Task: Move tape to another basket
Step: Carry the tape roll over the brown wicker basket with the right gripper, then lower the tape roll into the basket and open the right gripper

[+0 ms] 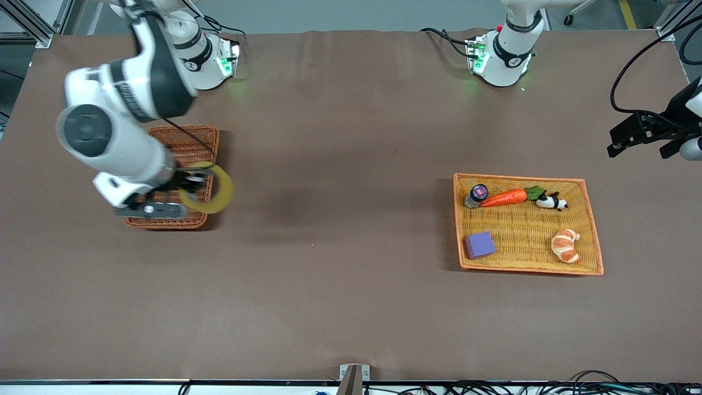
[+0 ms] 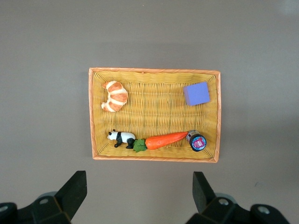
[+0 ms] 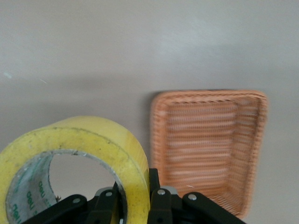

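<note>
Right claw (image 1: 189,184) grips the tape (image 1: 216,189) by its wall, one finger through the core, airborne over the basket (image 1: 189,140) edge, ready to drop. Left claw (image 2: 140,193) waits wide open, empty, above the tray (image 2: 154,72).

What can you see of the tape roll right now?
The tape is a yellowish, translucent ring with a grey inner core bearing faint green print, its outer face slightly scuffed. It is up in the air, lying roughly flat, clamped through its wall by the right gripper: one of the fingers is outside the ring, the other inside. It hangs over the edge of the reddish-brown wicker basket, touching only the fingers.
</note>
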